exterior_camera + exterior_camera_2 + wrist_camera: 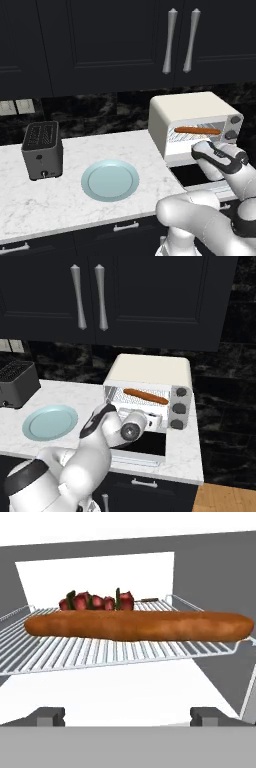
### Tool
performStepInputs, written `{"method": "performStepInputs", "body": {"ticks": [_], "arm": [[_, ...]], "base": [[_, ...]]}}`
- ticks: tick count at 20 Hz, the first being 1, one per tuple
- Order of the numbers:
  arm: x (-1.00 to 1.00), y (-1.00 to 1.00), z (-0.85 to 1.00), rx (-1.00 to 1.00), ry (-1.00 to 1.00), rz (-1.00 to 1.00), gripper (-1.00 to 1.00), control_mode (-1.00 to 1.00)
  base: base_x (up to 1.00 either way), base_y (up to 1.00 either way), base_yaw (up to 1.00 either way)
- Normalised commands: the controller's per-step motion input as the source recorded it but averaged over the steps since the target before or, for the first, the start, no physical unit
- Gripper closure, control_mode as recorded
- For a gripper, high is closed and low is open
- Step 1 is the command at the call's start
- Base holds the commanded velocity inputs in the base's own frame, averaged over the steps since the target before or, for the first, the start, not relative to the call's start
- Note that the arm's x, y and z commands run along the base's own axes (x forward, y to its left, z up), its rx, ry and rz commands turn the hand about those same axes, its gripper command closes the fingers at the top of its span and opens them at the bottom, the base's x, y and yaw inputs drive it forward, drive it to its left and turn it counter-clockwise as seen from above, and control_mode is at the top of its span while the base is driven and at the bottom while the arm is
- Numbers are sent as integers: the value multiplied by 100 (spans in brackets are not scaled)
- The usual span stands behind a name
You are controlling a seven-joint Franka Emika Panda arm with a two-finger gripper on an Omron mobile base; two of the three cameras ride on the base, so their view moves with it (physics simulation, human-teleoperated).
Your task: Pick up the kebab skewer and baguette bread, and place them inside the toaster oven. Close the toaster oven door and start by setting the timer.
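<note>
Inside the toaster oven [150, 373], baguette bread [137, 626] lies on the wire rack [100, 652], long axis parallel to the opening. Kebab skewer [97, 601] lies just behind, same orientation. Gripper [128, 716] fingers spread apart, empty, facing the rack.

The baguette [137, 626] lies lengthwise on the wire rack [100, 652] inside the toaster oven [187, 122]. The skewer [97, 601] lies on the same rack directly behind it. The oven door [140, 448] is folded down in front. My gripper [128, 716] sits before the opening. On the counter [75, 205], the plate [110, 180] lies left of the oven, the slot toaster [42, 150] further left.
</note>
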Motion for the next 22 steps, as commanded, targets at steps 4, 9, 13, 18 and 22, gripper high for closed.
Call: {"method": "performStepInputs", "body": {"ticks": [4, 9, 13, 18, 22], "arm": [[-75, -69, 29, 0, 4, 0, -100, -100], [-72, -78, 39, 0, 13, 0, -100, -100], [-80, -61, 8, 0, 20, 2, -100, -100], [-95, -36, -16, -1, 21, 2, -100, -100], [-89, -4, -54, -6, 18, 0, -100, -100]], "base": [[0, 0, 0], [0, 0, 0], [0, 0, 0], [0, 0, 0], [0, 0, 0]]}}
